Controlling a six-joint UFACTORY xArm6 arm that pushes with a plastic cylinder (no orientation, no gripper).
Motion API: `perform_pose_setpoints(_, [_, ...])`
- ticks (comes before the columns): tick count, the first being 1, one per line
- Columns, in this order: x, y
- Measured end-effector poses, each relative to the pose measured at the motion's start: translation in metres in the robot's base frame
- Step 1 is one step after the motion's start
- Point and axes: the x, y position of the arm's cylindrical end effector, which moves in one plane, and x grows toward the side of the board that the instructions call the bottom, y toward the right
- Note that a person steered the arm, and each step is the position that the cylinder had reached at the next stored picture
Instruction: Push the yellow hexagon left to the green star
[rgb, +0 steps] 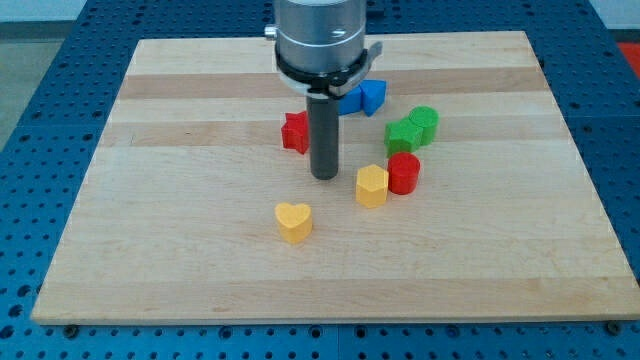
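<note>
Tip (324, 176) just left of yellow hexagon (371, 186), wrong side for pushing leftward; green star (403, 133) lies upper right. No hand fitted, so no spread or pinch to report.

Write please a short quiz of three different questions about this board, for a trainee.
1. True or false: my tip touches the yellow hexagon.
2. Which block is against the yellow hexagon's right side? A) red cylinder B) yellow heart C) red star
3. Fill in: the green star lies toward the view's ____ from the hexagon.

Key: 1 false, it stands apart on the hexagon's left; 2 A; 3 top.
</note>
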Motion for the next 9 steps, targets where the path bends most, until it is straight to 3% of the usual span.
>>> perform_pose_setpoints(2, [0.059, 0.020])
perform_pose_setpoints(3, [0.062, 0.060])
perform_pose_setpoints(4, [0.056, 0.071])
perform_pose_setpoints(8, [-0.036, 0.061])
perform_pose_setpoints(9, [-0.002, 0.056])
